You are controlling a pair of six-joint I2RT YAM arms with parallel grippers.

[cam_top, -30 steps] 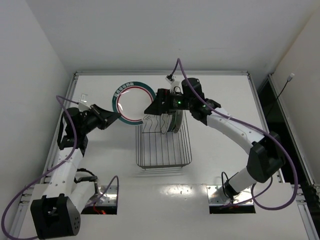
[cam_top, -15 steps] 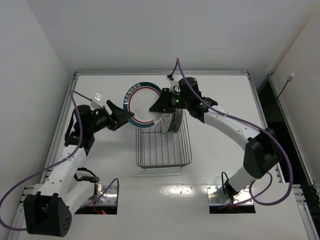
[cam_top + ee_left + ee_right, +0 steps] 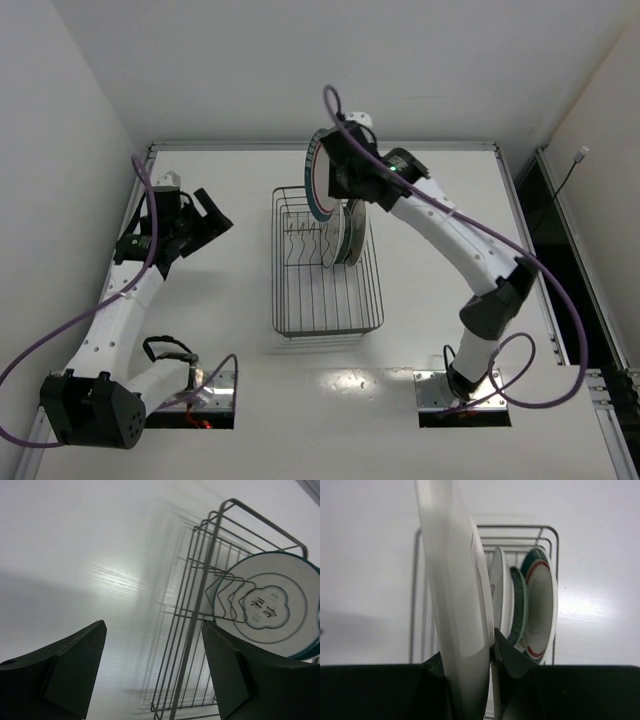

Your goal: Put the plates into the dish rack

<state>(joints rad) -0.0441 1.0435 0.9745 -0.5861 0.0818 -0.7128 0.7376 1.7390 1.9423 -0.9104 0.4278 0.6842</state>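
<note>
Right gripper [image 3: 470,662] is clamped on the rim of the last plate [image 3: 455,580], one finger on each face. It's gripped at the edge and the plate stands straight up out of the jaws. From the top camera that plate [image 3: 314,185] hangs on edge over the far end of the dish rack [image 3: 328,331], just left of the ones already in there and not down between the prongs yet.

Left gripper [image 3: 153,625] is spread wide with nothing in it, parked well off to the left of the rack.

Progress looks good to me. Three plates are standing in the far half of the rack, packed close: a white one [image 3: 501,595], the teal one [image 3: 519,605], and a green-rim, red-ring one [image 3: 540,610] on the right. I don't see any plates left on the table, so this should be the final one. What's left is to lower it into a free slot and let go.

The held plate has a dark green rim with a red ring inside, and the back is plain glossy white. It's thin where it's gripped, and tall above the fingers.
</note>
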